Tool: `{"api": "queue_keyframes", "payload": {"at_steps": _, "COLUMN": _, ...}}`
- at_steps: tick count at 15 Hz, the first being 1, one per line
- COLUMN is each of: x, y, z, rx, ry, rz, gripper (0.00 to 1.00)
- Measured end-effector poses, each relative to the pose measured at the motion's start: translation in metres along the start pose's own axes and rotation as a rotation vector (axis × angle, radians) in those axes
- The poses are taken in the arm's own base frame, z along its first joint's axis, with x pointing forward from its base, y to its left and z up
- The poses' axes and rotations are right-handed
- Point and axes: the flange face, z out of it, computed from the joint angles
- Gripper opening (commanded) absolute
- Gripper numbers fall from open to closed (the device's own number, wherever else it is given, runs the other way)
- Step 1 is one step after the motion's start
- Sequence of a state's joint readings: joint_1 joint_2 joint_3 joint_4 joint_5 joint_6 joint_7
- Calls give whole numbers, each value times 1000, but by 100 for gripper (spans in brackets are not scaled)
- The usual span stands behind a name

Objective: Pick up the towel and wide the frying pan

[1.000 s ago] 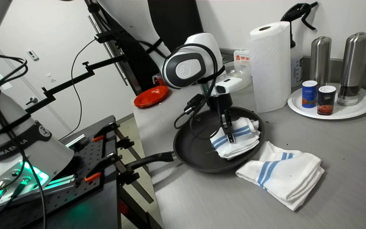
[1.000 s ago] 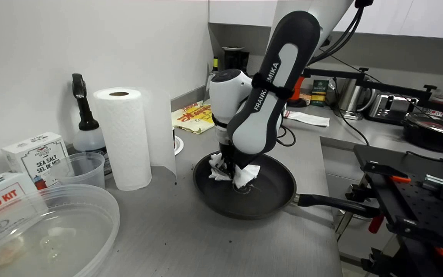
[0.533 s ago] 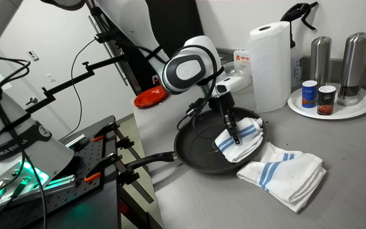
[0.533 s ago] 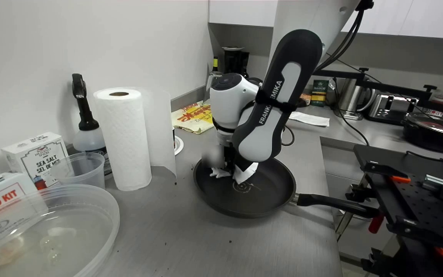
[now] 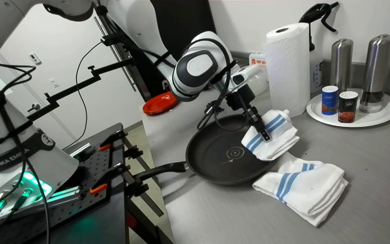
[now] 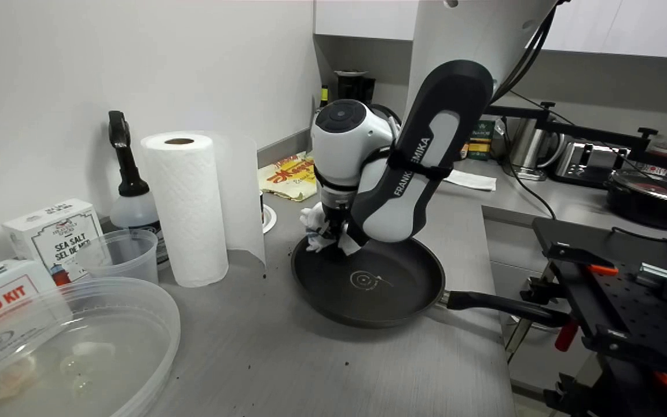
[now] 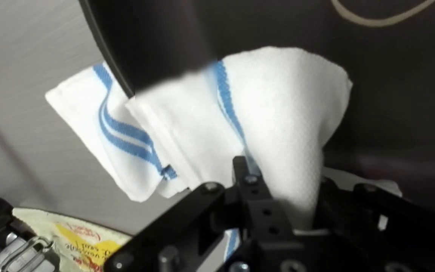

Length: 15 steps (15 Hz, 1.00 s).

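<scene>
Pinching the towel point(image 5: 277, 140), my pincer point(image 5: 266, 137) hangs tilted over the rim of the frying pan point(image 5: 218, 152) in an exterior view, with the thicker towel point(image 5: 303, 191) just beside the pan on the tabletop point(image 5: 222, 217). Again in an exterior view: the pan's ringed mark point(image 6: 363, 280) sits uncovered, cloth at the rim; touching or not, I can't tell. And the wrist view: fingers point(image 7: 255, 202) closed tight, cloth clamped between them, hiding part of the rim. We're mid-lift, I judge. Next, I'd say: cloth up and out of the pan, then let go.
</scene>
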<state>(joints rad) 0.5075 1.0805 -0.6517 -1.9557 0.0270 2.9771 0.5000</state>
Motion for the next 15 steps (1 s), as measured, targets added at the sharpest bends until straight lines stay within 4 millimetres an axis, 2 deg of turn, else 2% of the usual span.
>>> {"api": "queue_keyframes", "payload": {"at_steps": 5, "x": 7, "y": -3, "z": -18, "rx": -11, "ry": 71, "rz": -28, "gripper": 5}}
{"api": "queue_keyframes", "payload": {"at_steps": 8, "x": -2, "y": -20, "z": -27, "rx": 53, "ry": 43, "rz": -33, "gripper": 5}}
{"api": "queue_keyframes", "payload": {"at_steps": 10, "x": -2, "y": -37, "z": -46, "rx": 142, "ry": 26, "rz": -19, "gripper": 5}}
{"api": "queue_keyframes", "payload": {"at_steps": 15, "x": 14, "y": -72, "z": -111, "rx": 363, "ry": 22, "rz": 8, "gripper": 5}}
